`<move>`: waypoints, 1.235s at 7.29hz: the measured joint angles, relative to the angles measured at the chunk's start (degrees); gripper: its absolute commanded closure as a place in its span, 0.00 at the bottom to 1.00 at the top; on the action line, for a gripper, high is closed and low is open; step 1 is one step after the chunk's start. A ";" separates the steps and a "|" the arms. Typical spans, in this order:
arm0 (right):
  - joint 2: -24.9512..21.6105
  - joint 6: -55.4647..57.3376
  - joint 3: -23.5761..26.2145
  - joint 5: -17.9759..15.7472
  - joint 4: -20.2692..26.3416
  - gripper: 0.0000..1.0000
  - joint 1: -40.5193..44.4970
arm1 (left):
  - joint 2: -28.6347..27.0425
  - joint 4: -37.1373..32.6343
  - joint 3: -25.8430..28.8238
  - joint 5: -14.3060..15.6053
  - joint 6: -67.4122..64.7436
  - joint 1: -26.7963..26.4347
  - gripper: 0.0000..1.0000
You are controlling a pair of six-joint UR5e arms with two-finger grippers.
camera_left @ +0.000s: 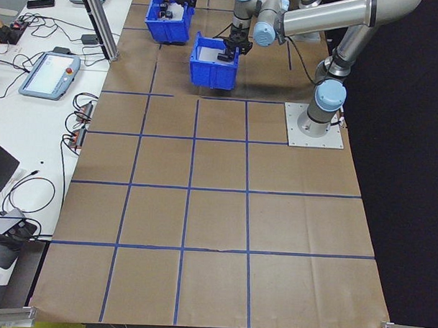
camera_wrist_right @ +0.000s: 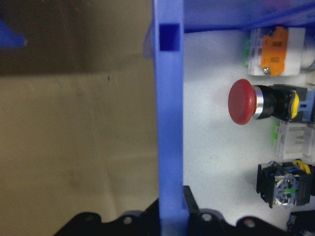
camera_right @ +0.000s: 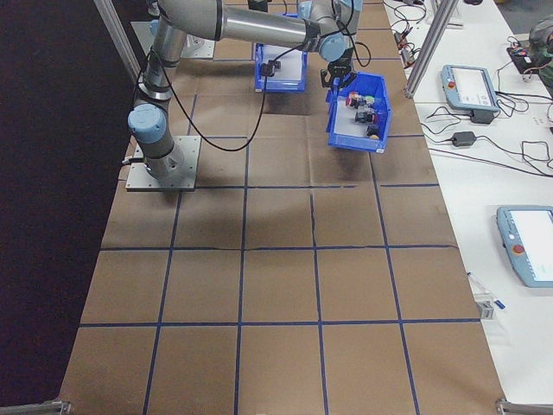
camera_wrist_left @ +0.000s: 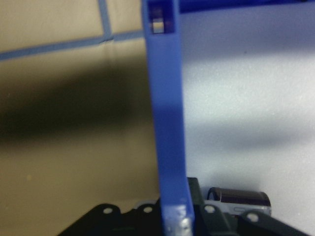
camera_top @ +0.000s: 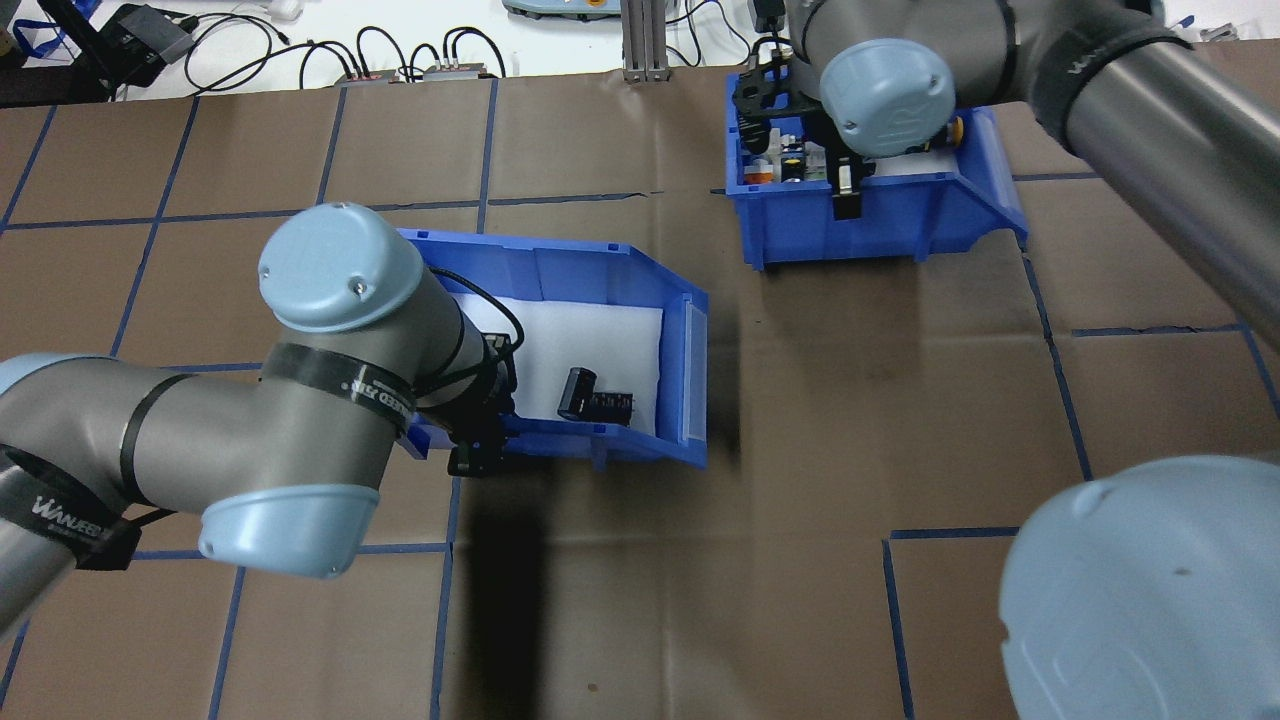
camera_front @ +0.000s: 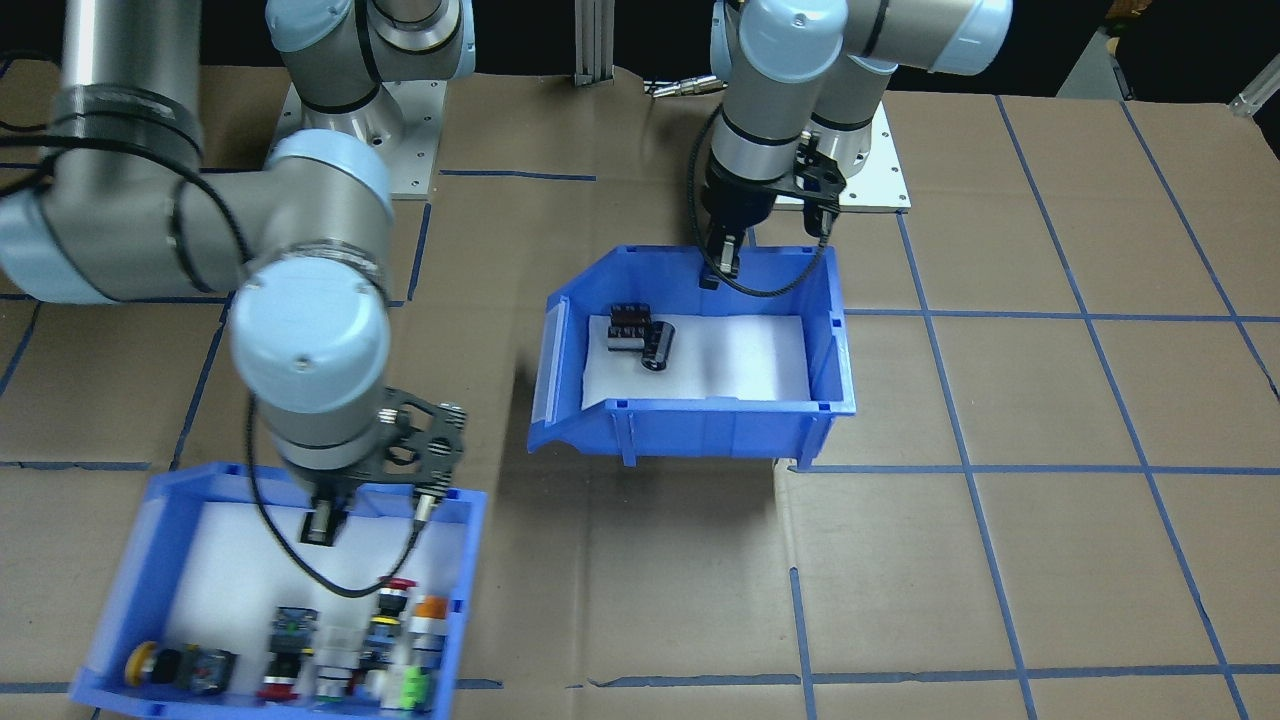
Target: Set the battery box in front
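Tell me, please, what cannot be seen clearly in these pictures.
- Left gripper fingertips: overhead view, hidden by the arm; left wrist view, cropped at the bottom edge.
- Small dark cylindrical parts in the blue plastic battery box: count unclear, clumped.
- Blue plastic bin of colourful push buttons: front-facing view, bottom edge crops it.
- Right gripper: jaw gap blurred.

Blurred in the left wrist view: battery box wall, left gripper cut off by bottom edge.
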 measured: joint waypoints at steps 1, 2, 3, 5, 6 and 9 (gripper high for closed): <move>-2.54 -5.42 2.66 0.17 -1.27 0.92 -3.33 | -2.48 0.04 3.30 -0.15 1.62 1.43 1.00; -5.22 -10.86 5.74 0.44 -3.03 0.92 -6.43 | -6.10 0.32 7.22 -0.31 2.17 1.96 1.00; -8.01 -15.88 9.30 0.74 -5.05 0.92 -9.39 | -9.98 0.54 10.97 -1.02 2.15 1.92 1.00; -13.40 -24.37 17.40 1.99 -9.19 0.92 -14.93 | -17.32 0.73 17.65 -4.53 -0.01 1.17 1.00; -15.79 -27.40 20.97 2.34 -10.85 0.92 -16.98 | -20.51 0.78 20.80 -5.49 -1.98 0.63 1.00; -21.71 -30.92 28.72 4.14 -12.27 0.92 -20.68 | -28.99 0.98 28.70 -5.99 -6.32 -1.85 1.00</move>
